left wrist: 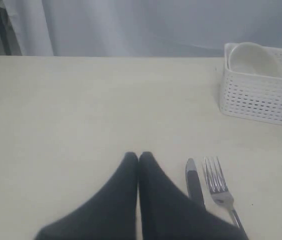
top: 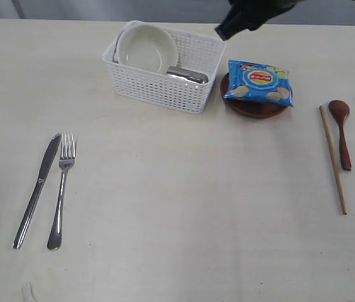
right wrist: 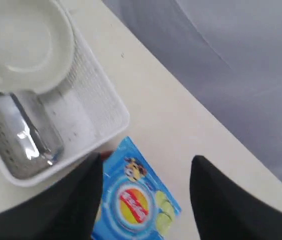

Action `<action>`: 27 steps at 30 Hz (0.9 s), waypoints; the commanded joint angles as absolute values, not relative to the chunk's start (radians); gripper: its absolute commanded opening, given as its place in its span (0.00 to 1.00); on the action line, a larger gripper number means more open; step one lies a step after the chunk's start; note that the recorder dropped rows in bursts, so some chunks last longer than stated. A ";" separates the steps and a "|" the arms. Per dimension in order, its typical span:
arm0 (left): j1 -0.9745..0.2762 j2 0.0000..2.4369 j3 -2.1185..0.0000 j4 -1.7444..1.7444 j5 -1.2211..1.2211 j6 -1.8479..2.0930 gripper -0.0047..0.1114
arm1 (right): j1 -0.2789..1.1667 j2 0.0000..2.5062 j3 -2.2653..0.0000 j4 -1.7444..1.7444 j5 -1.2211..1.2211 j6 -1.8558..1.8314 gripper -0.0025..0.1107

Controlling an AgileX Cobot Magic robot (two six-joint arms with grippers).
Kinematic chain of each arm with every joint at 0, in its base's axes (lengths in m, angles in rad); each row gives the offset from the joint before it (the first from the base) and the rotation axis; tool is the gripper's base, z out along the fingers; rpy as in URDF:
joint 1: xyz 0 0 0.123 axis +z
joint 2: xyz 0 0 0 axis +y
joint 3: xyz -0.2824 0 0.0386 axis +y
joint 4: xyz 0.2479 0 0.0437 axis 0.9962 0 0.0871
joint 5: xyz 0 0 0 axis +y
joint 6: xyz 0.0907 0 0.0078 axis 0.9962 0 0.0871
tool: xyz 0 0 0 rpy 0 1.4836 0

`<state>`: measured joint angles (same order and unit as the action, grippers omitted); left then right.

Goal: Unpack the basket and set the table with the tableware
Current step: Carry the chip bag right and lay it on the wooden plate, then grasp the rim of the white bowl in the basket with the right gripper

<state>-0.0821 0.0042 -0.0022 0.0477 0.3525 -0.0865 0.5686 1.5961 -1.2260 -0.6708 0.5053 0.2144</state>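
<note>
The white basket [top: 165,94] stands at the back of the table [top: 177,207] and holds the tilted pale bowl [top: 145,49] and the steel cup [top: 187,75] on its side. To its right a reddish-brown plate [top: 256,110] lies under a blue chips bag [top: 258,82]. Knife [top: 37,189] and fork [top: 61,189] lie side by side at front left. The dark spoon [top: 342,135] lies between two chopsticks [top: 332,157] at the right. My right gripper [right wrist: 146,165] hangs open above the bag, holding nothing. My left gripper [left wrist: 138,156] is shut and empty, beside the knife [left wrist: 195,185].
The chips bag [right wrist: 136,200] covers most of the plate, close to the basket's right wall [right wrist: 93,102]. My right arm [top: 247,16] comes in from the back edge above the plate. A pale curtain hangs behind the table.
</note>
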 commanded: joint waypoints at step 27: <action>-0.079 0.000 0.000 0.055 0.343 -0.083 0.04 | 0.490 2.185 -1.842 0.067 0.775 -0.104 0.47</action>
<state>-0.0821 0.0042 -0.0022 0.0477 0.3525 -0.0865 0.5271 2.1665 -1.8301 -0.0157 0.7625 -0.0383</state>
